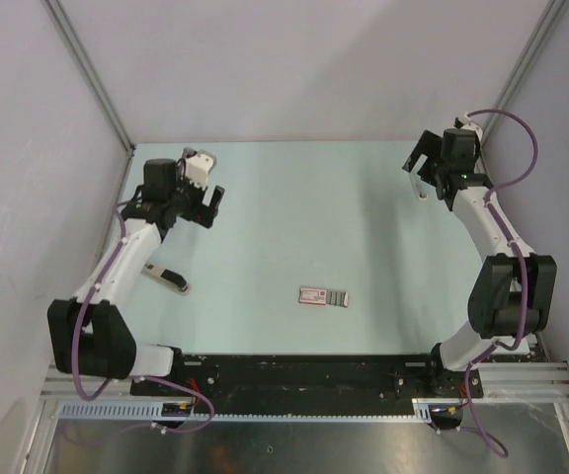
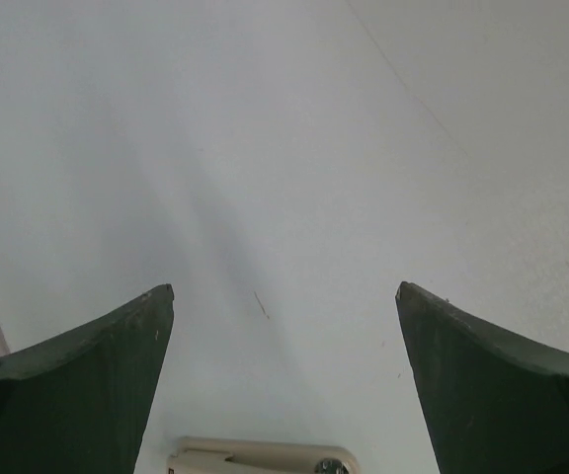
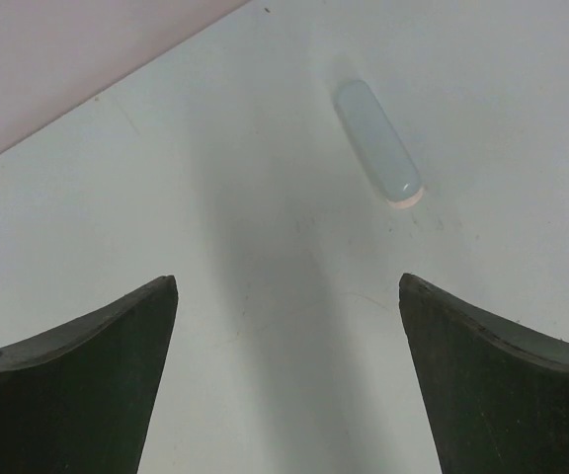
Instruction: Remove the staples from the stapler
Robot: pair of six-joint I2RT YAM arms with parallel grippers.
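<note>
Left gripper [image 1: 199, 205]: hung wide open over the desk [image 1: 294, 217] with nothing between its fingers [image 2: 77, 385]; mostly bare surface showed in its wrist view.
Right gripper [image 1: 423, 170]: also spread wide and held nothing, poised over the far right part of the desk.
Stapler [image 1: 166, 278]: lay flat on the desk, closer to the arm bases than the left gripper and slightly to its left. It sat at a slant just beside the left arm, its silver-white end turned away from the bases, and neither gripper touched it.
Flat box [image 1: 322, 296]: carried a red-and-white label and lay between the two grippers, nearer the bases than either and well apart from both.
Pale oblong piece [image 3: 378, 141]: lay on the desk just ahead of the right gripper, toward its right finger [image 3: 502, 385] and clear of it.
</note>
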